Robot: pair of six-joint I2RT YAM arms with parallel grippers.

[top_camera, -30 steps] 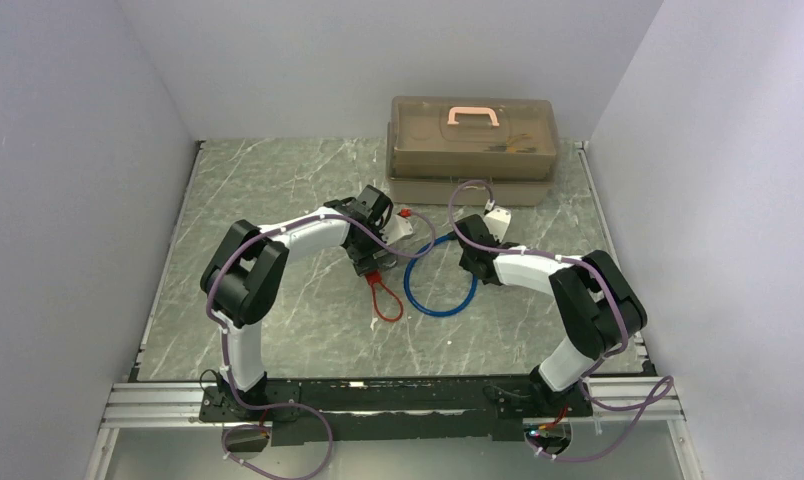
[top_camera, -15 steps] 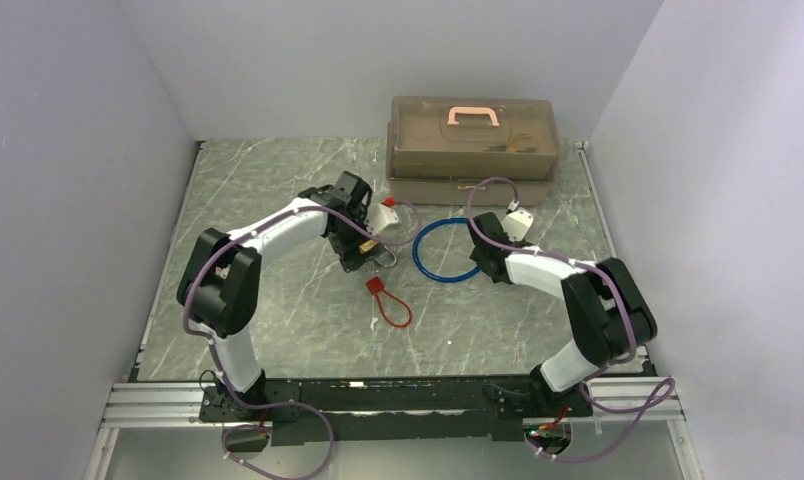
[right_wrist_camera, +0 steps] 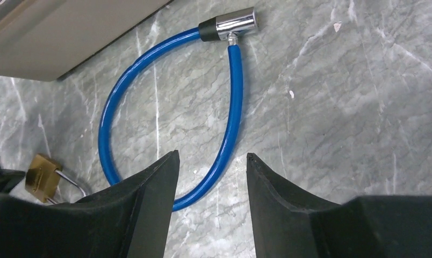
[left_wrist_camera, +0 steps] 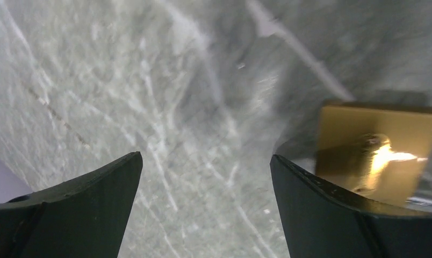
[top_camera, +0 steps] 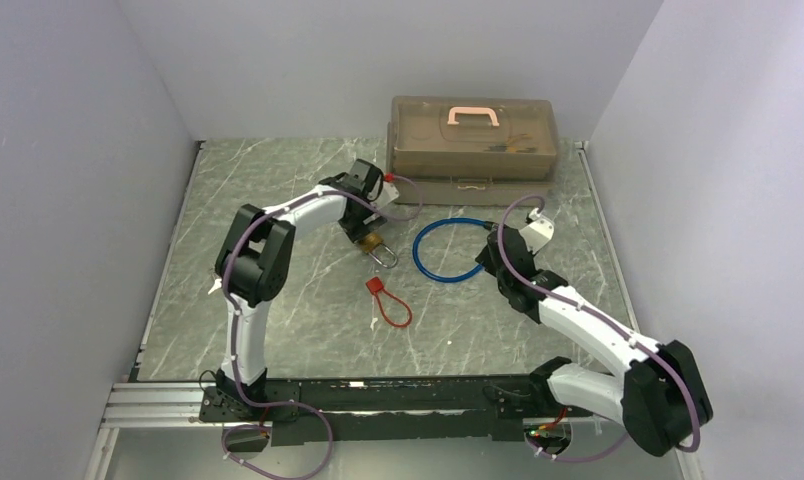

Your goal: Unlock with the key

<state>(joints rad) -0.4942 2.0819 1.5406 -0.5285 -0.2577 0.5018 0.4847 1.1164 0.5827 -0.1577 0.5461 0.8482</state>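
Note:
A brass padlock (top_camera: 375, 244) with a steel shackle lies on the marble table (top_camera: 278, 200). My left gripper (top_camera: 366, 229) hovers just behind it, open. In the left wrist view the padlock (left_wrist_camera: 378, 145) shows past the right finger (left_wrist_camera: 321, 209), outside the open left gripper (left_wrist_camera: 206, 161), which holds only bare table. A red tab with a red cord loop (top_camera: 389, 304) lies nearer; I cannot pick out a key on it. My right gripper (top_camera: 490, 258) (right_wrist_camera: 211, 158) is open and empty above a blue cable lock (top_camera: 448, 251) (right_wrist_camera: 232, 107). The padlock (right_wrist_camera: 42, 176) shows at the left edge of that view.
A brown translucent toolbox (top_camera: 473, 150) (right_wrist_camera: 52, 37) with a pink handle stands at the back. The blue cable's chrome lock barrel (right_wrist_camera: 232, 24) points to the right. White walls close in both sides.
My left gripper moved from the red loop toward the back, and the padlock now lies apart from the loop. The right arm drew back, jaws widening. The blue cable shifted toward the back.

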